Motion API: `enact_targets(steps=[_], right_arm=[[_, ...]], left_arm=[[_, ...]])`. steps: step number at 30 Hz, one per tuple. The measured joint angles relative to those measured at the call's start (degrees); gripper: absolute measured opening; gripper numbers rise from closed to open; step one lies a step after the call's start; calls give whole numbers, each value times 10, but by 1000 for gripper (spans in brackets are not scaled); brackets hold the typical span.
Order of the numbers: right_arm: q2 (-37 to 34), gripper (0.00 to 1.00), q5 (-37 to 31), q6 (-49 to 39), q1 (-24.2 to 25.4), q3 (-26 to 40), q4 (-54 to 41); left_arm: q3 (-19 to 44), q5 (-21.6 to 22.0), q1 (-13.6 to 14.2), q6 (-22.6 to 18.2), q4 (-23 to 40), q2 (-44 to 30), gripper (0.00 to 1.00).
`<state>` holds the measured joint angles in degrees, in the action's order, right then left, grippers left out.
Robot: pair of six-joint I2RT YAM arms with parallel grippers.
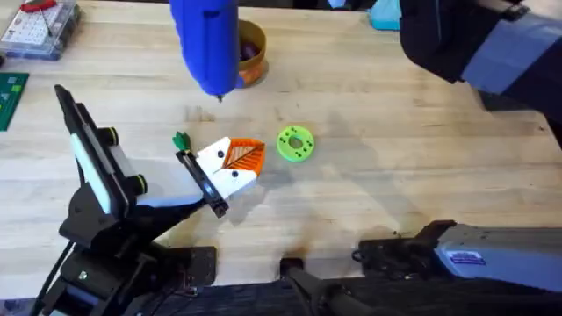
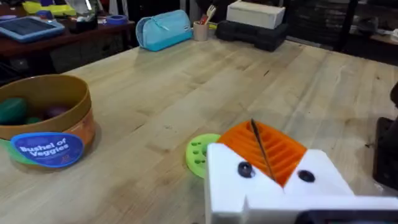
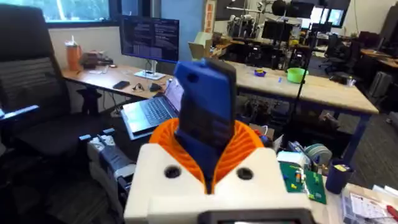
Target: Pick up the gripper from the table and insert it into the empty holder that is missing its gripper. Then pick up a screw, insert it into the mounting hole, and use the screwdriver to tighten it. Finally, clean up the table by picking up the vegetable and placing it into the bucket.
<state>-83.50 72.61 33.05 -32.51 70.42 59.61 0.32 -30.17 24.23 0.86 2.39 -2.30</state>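
Observation:
The white gripper (image 1: 230,165) with its orange ribbed pads sits on the black holder (image 1: 200,180) at the end of my left arm, low over the table. In the left wrist view the gripper (image 2: 273,177) shows two dark holes, and a thin dark gap runs between its pads. My right gripper (image 3: 208,168) is shut on the blue screwdriver (image 3: 205,115), which hangs upright, bit down, high over the table (image 1: 206,44). The orange bucket (image 2: 53,127) stands behind it, with green and purple vegetables inside.
A lime-green disc (image 1: 295,144) lies just right of the holder. A clear parts box (image 1: 35,26) and a green board (image 1: 10,92) sit at the far left. A blue pouch (image 2: 165,28) and a black case (image 2: 252,34) line the table's far edge.

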Motion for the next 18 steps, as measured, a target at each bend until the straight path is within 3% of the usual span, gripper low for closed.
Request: enact_targets(steps=[18], right_arm=[[0,23,-8,-40,-16,-50,9]], left_arm=[[0,0,0,0,0,0,16]])
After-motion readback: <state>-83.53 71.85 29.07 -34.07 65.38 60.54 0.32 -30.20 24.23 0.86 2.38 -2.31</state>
